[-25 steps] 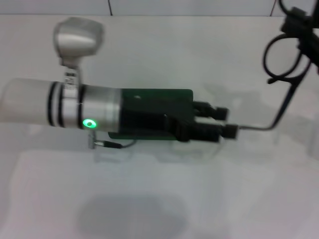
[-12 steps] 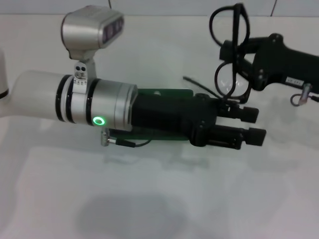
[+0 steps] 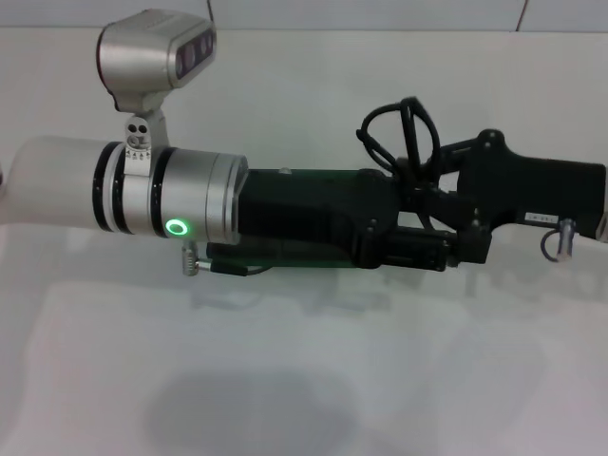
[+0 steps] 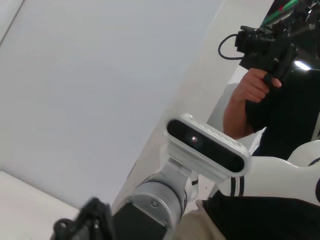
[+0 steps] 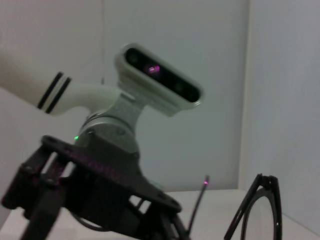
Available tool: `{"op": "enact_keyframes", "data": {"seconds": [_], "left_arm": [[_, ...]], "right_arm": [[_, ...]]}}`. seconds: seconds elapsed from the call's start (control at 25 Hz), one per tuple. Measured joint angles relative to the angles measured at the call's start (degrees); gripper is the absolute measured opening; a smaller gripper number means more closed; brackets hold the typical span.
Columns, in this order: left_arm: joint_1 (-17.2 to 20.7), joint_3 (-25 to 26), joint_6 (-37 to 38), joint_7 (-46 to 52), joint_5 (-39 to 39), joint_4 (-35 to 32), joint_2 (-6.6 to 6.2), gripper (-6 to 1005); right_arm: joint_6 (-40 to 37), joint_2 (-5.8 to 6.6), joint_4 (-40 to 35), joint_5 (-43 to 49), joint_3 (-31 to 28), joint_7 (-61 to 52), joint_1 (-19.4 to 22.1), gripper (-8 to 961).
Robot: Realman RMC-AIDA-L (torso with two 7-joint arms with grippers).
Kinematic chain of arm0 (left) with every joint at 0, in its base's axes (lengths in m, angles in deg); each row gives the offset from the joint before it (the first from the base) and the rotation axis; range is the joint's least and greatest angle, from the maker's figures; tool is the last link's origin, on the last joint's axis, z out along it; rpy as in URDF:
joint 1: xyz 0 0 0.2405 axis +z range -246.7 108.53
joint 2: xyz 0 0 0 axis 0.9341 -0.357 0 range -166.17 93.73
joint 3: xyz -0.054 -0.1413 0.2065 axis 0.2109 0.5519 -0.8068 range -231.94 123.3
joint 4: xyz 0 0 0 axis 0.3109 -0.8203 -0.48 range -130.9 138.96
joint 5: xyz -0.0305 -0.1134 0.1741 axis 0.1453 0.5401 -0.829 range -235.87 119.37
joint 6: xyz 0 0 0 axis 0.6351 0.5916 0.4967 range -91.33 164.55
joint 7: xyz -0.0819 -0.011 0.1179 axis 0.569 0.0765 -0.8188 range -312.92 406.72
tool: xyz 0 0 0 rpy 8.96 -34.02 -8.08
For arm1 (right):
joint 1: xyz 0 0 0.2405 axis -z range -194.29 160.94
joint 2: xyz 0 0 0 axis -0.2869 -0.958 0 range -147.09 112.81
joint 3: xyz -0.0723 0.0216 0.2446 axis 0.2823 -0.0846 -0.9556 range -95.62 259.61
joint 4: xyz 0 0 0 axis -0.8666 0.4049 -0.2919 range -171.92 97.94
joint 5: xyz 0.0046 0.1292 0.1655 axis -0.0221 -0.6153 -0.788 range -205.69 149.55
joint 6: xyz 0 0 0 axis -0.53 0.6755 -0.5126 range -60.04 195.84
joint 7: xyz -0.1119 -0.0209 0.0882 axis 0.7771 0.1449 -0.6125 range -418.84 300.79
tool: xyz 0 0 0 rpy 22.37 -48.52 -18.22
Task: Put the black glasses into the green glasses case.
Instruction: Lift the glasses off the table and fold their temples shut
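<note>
The right gripper [image 3: 432,195] pinches the black glasses [image 3: 399,138] above the green glasses case [image 3: 313,255], and they could bump the left gripper [image 3: 446,249], whose jaws I cannot tell.

Left gripper [image 3: 461,249]: black body. Behind it, a silver cylindrical wrist with black rings, green ring-shaped indicator light, silver camera housing on a bracket, and white forearm. Right gripper [image 3: 418,176]: black.

Left arm lies level across the middle, its pincer [image 3: 454,249] meeting the right pincer [image 3: 429,180].
</note>
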Motion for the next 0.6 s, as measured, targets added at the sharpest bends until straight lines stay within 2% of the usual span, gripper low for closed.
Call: {"op": "enact_keyframes", "data": {"seconds": [0.6], "left_arm": [[0.0, 0.0, -0.1, -0.4, -0.2, 0.0, -0.53, 651]], "right_arm": [[-2.2, 0.25, -0.2, 2.1, -0.3, 0.0, 0.8, 112]]}}
